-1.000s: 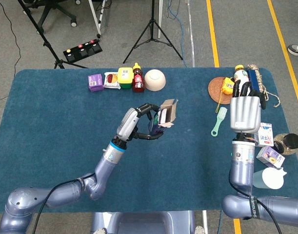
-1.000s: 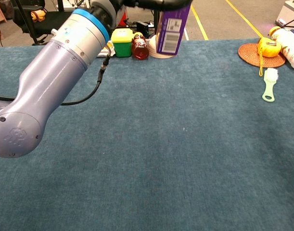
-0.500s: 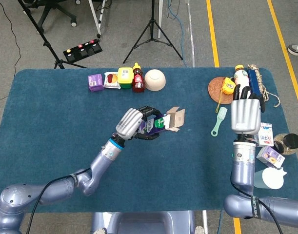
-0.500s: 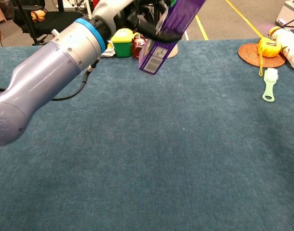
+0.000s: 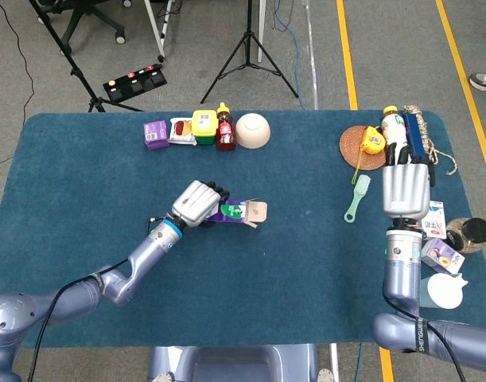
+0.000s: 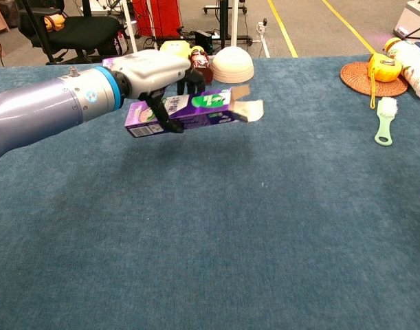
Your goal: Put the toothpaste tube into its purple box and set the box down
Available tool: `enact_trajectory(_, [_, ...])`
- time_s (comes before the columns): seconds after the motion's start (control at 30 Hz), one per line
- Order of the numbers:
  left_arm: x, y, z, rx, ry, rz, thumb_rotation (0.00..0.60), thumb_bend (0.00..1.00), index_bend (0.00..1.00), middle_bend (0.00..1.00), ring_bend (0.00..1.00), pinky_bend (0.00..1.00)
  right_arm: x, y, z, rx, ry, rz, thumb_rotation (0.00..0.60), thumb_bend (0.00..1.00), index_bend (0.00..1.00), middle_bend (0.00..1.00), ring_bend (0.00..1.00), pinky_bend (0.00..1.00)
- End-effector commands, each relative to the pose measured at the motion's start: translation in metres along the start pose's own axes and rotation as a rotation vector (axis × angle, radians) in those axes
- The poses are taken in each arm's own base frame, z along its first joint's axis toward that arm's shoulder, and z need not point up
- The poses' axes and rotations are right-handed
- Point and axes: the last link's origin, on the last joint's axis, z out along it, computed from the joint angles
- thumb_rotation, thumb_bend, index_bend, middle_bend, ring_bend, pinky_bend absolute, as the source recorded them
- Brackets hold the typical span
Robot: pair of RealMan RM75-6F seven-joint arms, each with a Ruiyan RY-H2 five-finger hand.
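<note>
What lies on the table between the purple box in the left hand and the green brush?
Nothing: in the head view, only bare blue cloth runs from the purple box, held by the left hand, to the green brush. The chest view agrees.

A white bowl (image 5: 253, 130), red bottle (image 5: 224, 129) and yellow-lidded tub (image 5: 204, 124) line the blue worktop's (image 5: 83, 183) far edge; a green brush (image 5: 356, 196) lies right.

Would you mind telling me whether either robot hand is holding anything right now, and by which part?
The left robot hand grips the purple box around its middle, lying level, open flaps pointing away. The right robot hand holds nothing.
</note>
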Motion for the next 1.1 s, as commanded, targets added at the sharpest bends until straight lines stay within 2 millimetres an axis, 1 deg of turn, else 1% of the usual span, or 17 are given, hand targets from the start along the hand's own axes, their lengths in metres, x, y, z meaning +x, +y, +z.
enact_trajectory(0.03, [-0.011,0.000,0.001,0.013,-0.035,0.019,0.600,0.24,0.47,0.43,0.35,0.56,-0.002,-0.001,0.000,0.004,-0.004,0.001,0.600,0.21,0.14,0.27,0.49,0.61])
enact_trajectory(0.13, [-0.017,0.002,0.002,0.016,-0.055,0.024,0.600,0.24,0.47,0.42,0.33,0.53,-0.004,-0.002,0.000,0.008,-0.010,0.001,0.600,0.21,0.14,0.27,0.49,0.61])
enact_trajectory(0.17, [-0.019,0.002,0.002,0.018,-0.063,0.024,0.600,0.23,0.45,0.40,0.30,0.51,-0.005,-0.002,0.000,0.009,-0.011,0.002,0.600,0.21,0.14,0.27,0.49,0.61])
enact_trajectory(0.23, [-0.022,0.003,0.003,0.025,-0.073,0.021,0.600,0.22,0.36,0.31,0.24,0.47,-0.005,-0.002,0.000,0.010,-0.013,0.002,0.600,0.21,0.14,0.27,0.49,0.61])
enact_trajectory(0.3, [-0.025,0.004,0.003,0.034,-0.081,0.011,0.600,0.21,0.23,0.22,0.18,0.43,-0.006,-0.002,0.000,0.010,-0.017,0.004,0.600,0.21,0.14,0.27,0.49,0.61])
enact_trajectory(0.4, [-0.025,0.003,0.003,0.041,-0.084,0.005,0.600,0.20,0.11,0.14,0.13,0.40,-0.007,-0.001,0.001,0.009,-0.019,0.007,0.600,0.21,0.14,0.27,0.49,0.61])
enact_trajectory(0.47, [-0.023,0.003,0.002,0.044,-0.084,-0.008,0.600,0.19,0.07,0.10,0.10,0.38,-0.007,0.000,0.000,0.009,-0.020,0.011,0.600,0.21,0.14,0.27,0.50,0.61])
enact_trajectory(0.63, [-0.014,0.002,-0.001,0.041,-0.066,-0.051,0.600,0.18,0.03,0.05,0.07,0.34,-0.006,0.003,-0.001,0.007,-0.023,0.023,0.600,0.21,0.14,0.27,0.50,0.61])
enact_trajectory(0.8, [0.000,0.000,-0.008,0.039,-0.044,-0.117,0.600,0.17,0.02,0.01,0.02,0.26,-0.003,0.006,-0.005,0.016,-0.013,0.049,0.600,0.21,0.14,0.27,0.49,0.61])
enact_trajectory(0.87, [0.018,-0.009,-0.020,0.050,0.004,-0.146,0.600,0.16,0.02,0.00,0.00,0.23,0.000,0.010,-0.011,0.030,0.018,0.087,0.600,0.21,0.14,0.27,0.49,0.61])
enact_trajectory(0.9, [0.027,-0.014,-0.032,0.053,0.021,-0.152,0.600,0.16,0.01,0.00,0.00,0.21,0.000,0.014,-0.015,0.044,0.041,0.117,0.600,0.21,0.14,0.27,0.49,0.61])
enact_trajectory(0.93, [0.031,-0.017,-0.037,0.058,0.028,-0.155,0.600,0.15,0.01,0.00,0.00,0.20,0.000,0.015,-0.016,0.052,0.052,0.133,0.600,0.20,0.15,0.28,0.48,0.60])
enact_trajectory(1.03, [0.049,-0.029,-0.062,0.099,0.058,-0.156,0.600,0.14,0.00,0.00,0.00,0.17,-0.002,0.021,-0.021,0.092,0.110,0.208,0.600,0.20,0.15,0.29,0.46,0.57])
enact_trajectory(1.1, [0.059,-0.039,-0.083,0.142,0.081,-0.154,0.600,0.14,0.00,0.00,0.00,0.17,-0.005,0.026,-0.024,0.128,0.156,0.267,0.600,0.20,0.16,0.29,0.45,0.53])
